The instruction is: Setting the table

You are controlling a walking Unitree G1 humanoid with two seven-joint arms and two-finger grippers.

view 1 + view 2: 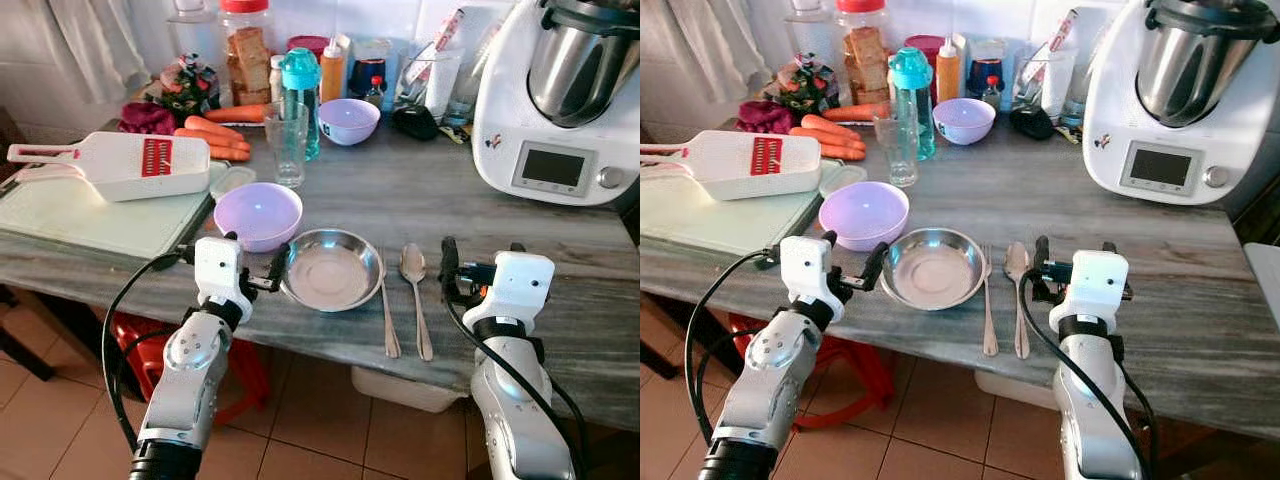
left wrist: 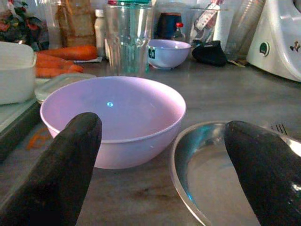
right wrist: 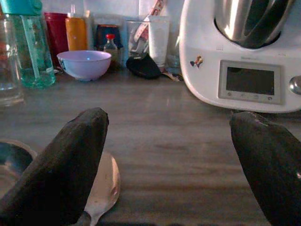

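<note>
A steel plate (image 1: pixel 332 268) lies near the front edge of the grey counter (image 1: pixel 420 200). A lilac bowl (image 1: pixel 258 213) touches its left rim. To the right of the plate lie a fork (image 1: pixel 388 320) and a spoon (image 1: pixel 413 268), side by side. My left gripper (image 1: pixel 255 252) is open at the counter edge, one finger before the bowl (image 2: pixel 113 117) and the other finger (image 2: pixel 263 169) over the plate's left rim. My right gripper (image 1: pixel 478 262) is open too, just right of the spoon, with nothing between its fingers (image 3: pixel 61 165).
A cutting board (image 1: pixel 80 215) with a white slicer (image 1: pixel 120 165) is at the left. Behind stand a glass (image 1: pixel 287 143), a teal bottle (image 1: pixel 300 95), carrots (image 1: pixel 215 135), jars and a second lilac bowl (image 1: pixel 348 120). A white kitchen machine (image 1: pixel 560 100) fills the back right.
</note>
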